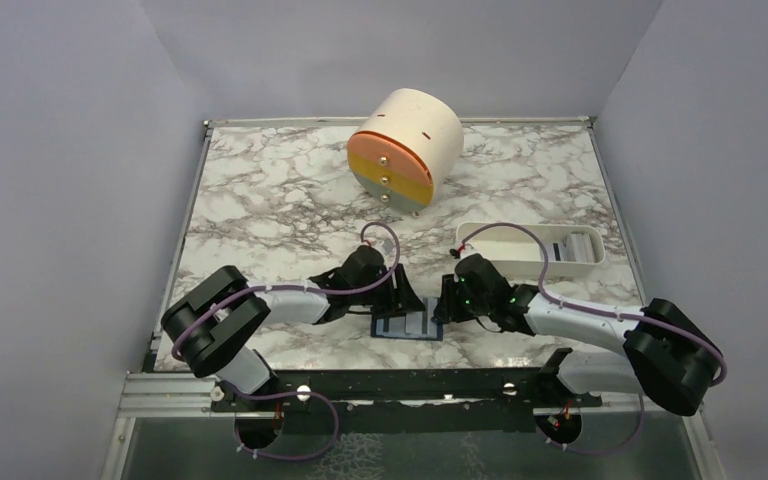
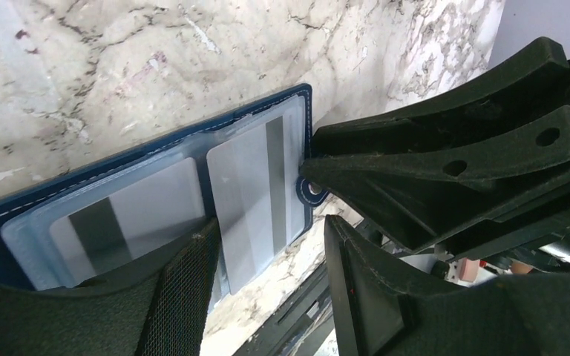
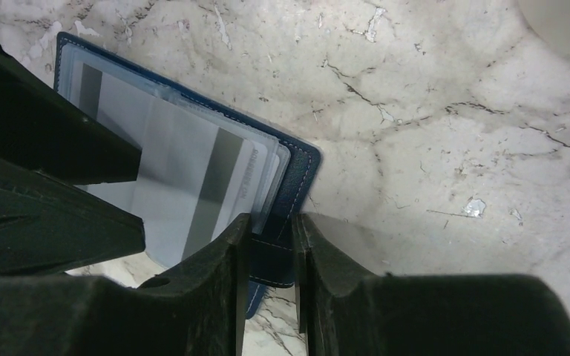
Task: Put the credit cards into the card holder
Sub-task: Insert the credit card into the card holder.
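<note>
The card holder (image 1: 406, 326) lies open near the table's front edge, navy outside with pale slots (image 2: 156, 193) (image 3: 297, 170). Two credit cards sit in its slots: one (image 2: 130, 219) in the left half, and one (image 2: 249, 200) (image 3: 185, 185) in the right half. My left gripper (image 2: 267, 285) is open, its fingers (image 2: 185, 289) either side of that card's free end (image 1: 400, 298). My right gripper (image 3: 271, 248) (image 1: 444, 306) is closing on the holder's snap tab (image 3: 273, 256) at the right edge.
A round cream drawer unit (image 1: 405, 145) with orange, yellow and grey fronts stands at the back. A white oblong tray (image 1: 520, 262) holding small items sits right of centre. The black rail (image 1: 410, 385) runs just in front of the holder.
</note>
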